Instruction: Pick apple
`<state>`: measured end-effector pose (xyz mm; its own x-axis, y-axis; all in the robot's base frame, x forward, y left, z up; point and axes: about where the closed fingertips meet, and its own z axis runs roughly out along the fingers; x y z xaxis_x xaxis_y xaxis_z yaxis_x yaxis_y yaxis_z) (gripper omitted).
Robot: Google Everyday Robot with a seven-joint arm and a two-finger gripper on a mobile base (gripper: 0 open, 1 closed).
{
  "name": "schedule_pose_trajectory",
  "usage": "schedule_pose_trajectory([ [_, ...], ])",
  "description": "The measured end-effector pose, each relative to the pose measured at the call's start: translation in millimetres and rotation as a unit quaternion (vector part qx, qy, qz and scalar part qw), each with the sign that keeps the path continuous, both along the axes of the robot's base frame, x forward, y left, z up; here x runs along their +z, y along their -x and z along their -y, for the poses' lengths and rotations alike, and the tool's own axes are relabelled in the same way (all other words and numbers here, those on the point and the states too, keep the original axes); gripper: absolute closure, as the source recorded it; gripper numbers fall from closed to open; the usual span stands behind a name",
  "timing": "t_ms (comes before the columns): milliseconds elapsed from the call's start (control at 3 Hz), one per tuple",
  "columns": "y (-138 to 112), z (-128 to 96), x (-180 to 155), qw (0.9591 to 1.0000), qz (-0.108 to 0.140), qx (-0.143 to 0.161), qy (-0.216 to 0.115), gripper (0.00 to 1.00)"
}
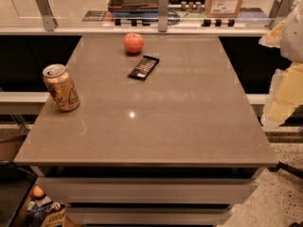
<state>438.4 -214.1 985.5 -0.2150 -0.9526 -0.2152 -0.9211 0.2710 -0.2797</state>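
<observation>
The apple (134,43) is small, round and red-orange, and it sits upright near the far edge of the grey table (156,126), a little left of centre. My gripper (287,91) shows as a pale yellow and white shape at the right edge of the view. It is off the table's right side, far from the apple, and touches nothing that I can see.
A gold drink can (60,87) stands at the table's left edge. A black remote-like slab (143,67) lies just right of and nearer than the apple. A glass rail with metal posts (163,6) runs behind the table. Snack packets (45,212) lie on the floor at lower left.
</observation>
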Motion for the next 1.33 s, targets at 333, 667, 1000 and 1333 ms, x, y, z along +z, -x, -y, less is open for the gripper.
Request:
schedule_pose_trajectory([
  [333, 0.0, 0.0, 0.1, 1.0000, 0.000, 0.000, 0.000, 0.00],
  [667, -11.0, -2.8, 3.5, 0.9995, 0.014, -0.012, -0.024, 0.00],
  [1000, -29.9, -11.6, 3.9, 0.9964, 0.028, -0.047, -0.065, 0.00],
  [1333, -49.0, -27.2, 2.6, 0.9876, 0.046, -0.104, -0.108, 0.00],
])
